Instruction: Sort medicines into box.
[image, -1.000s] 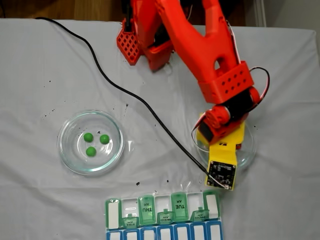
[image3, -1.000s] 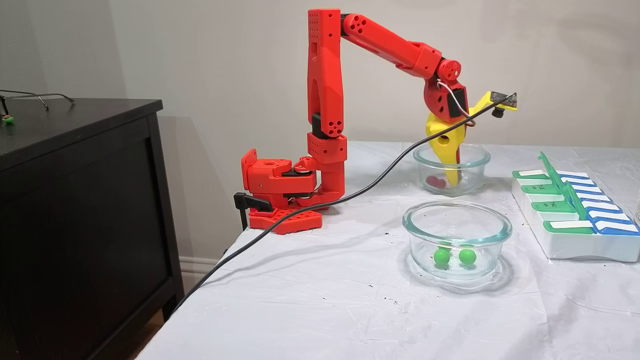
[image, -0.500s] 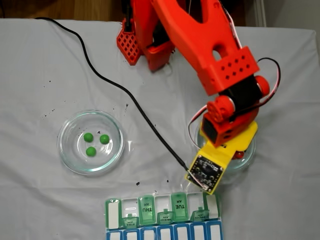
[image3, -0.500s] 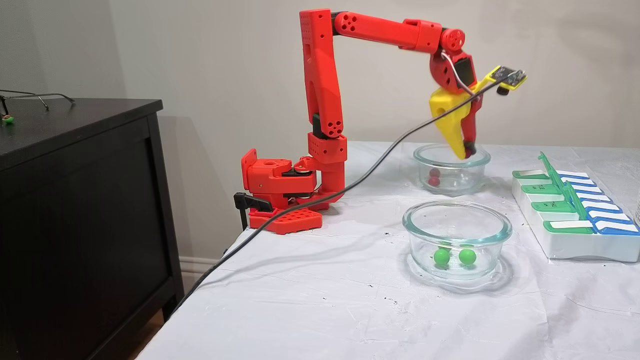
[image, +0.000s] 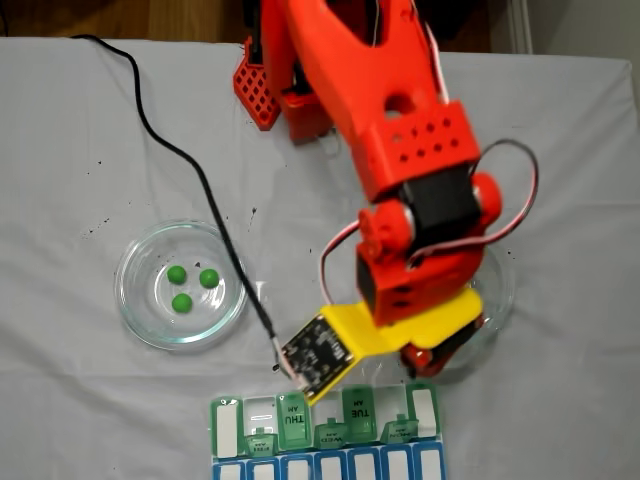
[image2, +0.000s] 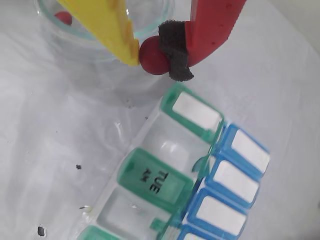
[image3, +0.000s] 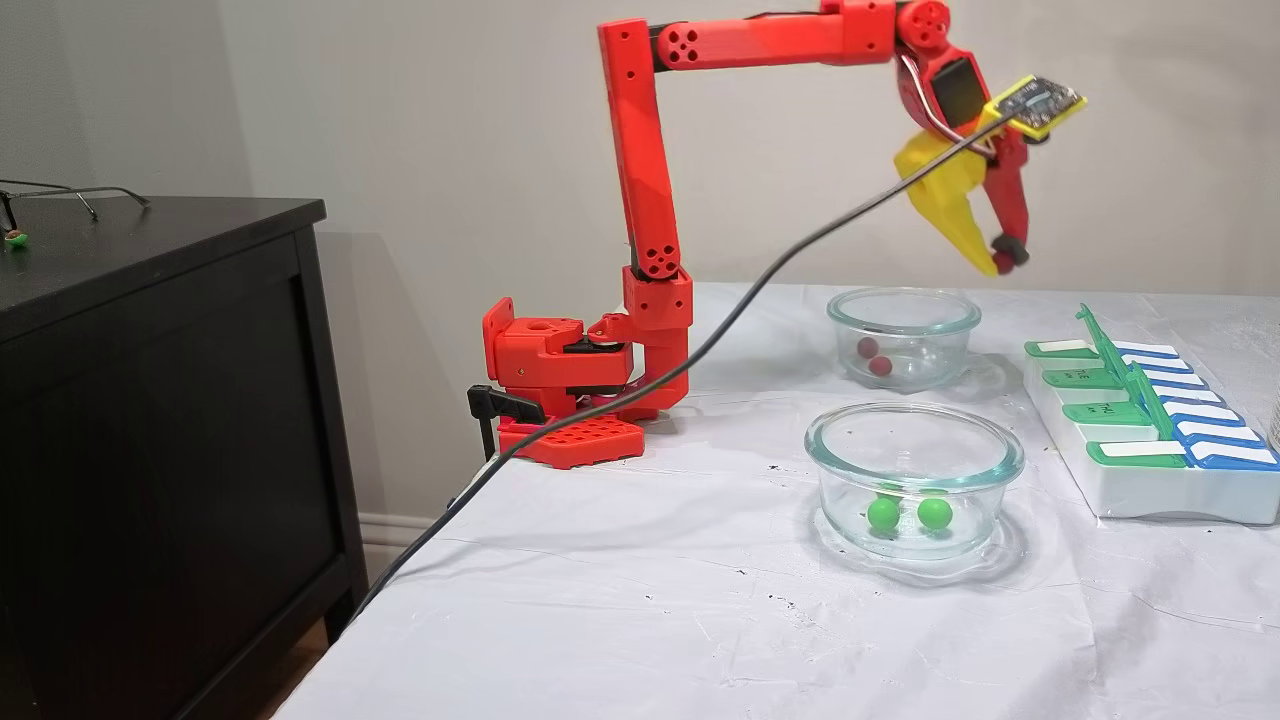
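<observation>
My gripper (image2: 155, 56) is shut on one dark red pill (image2: 150, 59), pinched between the yellow finger and the black pad of the red finger. In a fixed view the gripper (image3: 1000, 262) hangs high above the table, between the far glass dish (image3: 903, 300) and the box (image3: 1150, 490). Two red pills (image3: 874, 357) lie in that far dish. Three green pills (image: 188, 284) lie in the other glass dish (image: 132, 300). In the wrist view the box (image2: 172, 145) lies just below the held pill, with an open compartment beside the TUE lid (image2: 150, 177).
A black cable (image3: 700, 350) runs from the wrist camera board across the table and off its near left edge. The arm's red base (image3: 570, 380) is clamped at the table's back left. A black cabinet (image3: 150, 400) stands left of the table. Small black specks dot the white cloth.
The gripper has risen out of the far dish with a red pill in it. It has swung up and toward the box, and the cable has followed.
</observation>
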